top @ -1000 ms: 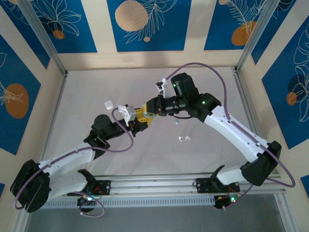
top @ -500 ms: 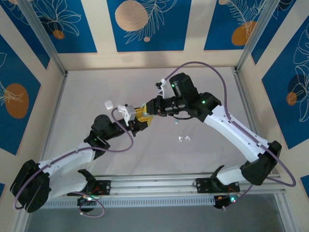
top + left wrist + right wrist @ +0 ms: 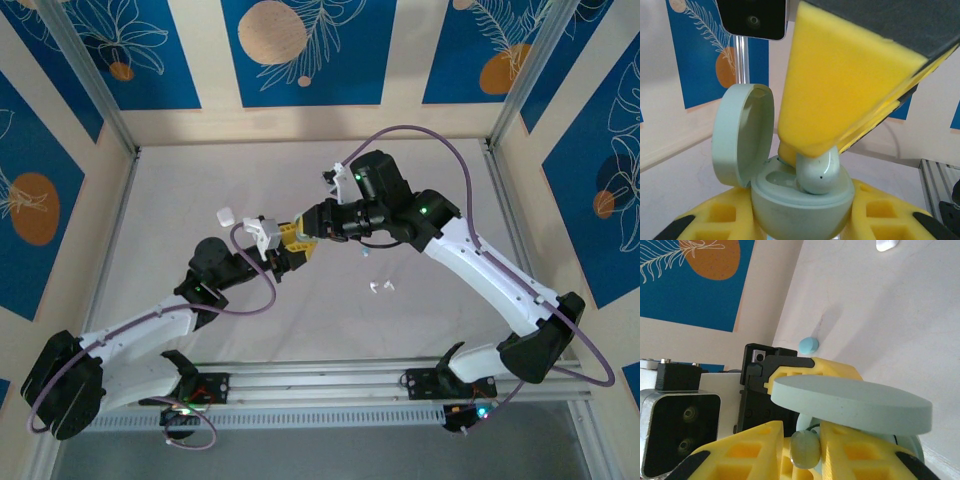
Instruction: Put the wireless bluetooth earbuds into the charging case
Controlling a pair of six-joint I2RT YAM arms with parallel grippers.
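My left gripper (image 3: 800,222) is shut on the pale green charging case (image 3: 800,207), holding it by the base with its round lid (image 3: 742,135) swung open to the left. A pale teal earbud (image 3: 818,172) sits with its lower end in the case's right socket. My right gripper (image 3: 802,452) is opening around that earbud (image 3: 804,449), whose yellow fingers (image 3: 840,85) come down from above. In the top view both grippers meet mid-table, left gripper (image 3: 287,252) below right gripper (image 3: 300,230). The case lid (image 3: 850,402) lies just over the right fingers.
Loose earbuds lie on the white table: two pale ones (image 3: 380,288) in front of the right arm, another (image 3: 367,253) nearer the grippers. A teal one (image 3: 808,345) and a white one (image 3: 886,245) lie beyond the case. A small white object (image 3: 225,215) sits left of the grippers.
The right gripper has edged slightly left toward the left gripper. The left arm and the case have stayed put.
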